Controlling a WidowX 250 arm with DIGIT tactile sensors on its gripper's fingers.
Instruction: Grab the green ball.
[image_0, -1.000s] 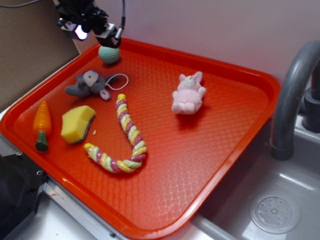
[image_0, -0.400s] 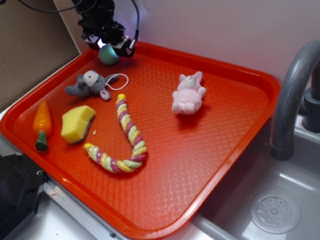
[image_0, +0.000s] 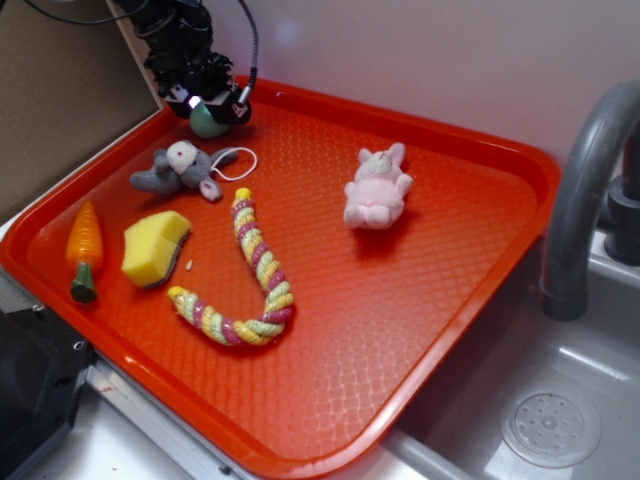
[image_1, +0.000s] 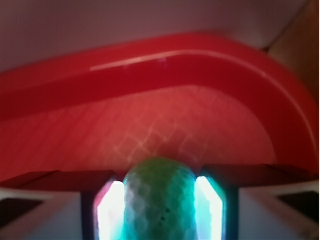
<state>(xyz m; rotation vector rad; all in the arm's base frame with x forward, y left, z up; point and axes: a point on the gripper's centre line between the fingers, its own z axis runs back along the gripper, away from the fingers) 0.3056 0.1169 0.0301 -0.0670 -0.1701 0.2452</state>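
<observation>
From the side, the gripper (image_0: 207, 108) has dropped over the green ball (image_0: 207, 123) at the far left corner of the red tray (image_0: 520, 170), where a second ago it hovered above it. The grey mouse toy (image_0: 180, 168) lies just nearer. Up close, the ball (image_1: 159, 200) sits wedged between the fingers (image_1: 212, 200), which look closed against its sides, so lifting seems next.

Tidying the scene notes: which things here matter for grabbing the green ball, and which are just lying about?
Part of the job: green ball, gripper around it.

Lying about: grey plush mouse, pink plush toy, toy carrot, yellow sponge, striped rope, all on the red tray.
</observation>
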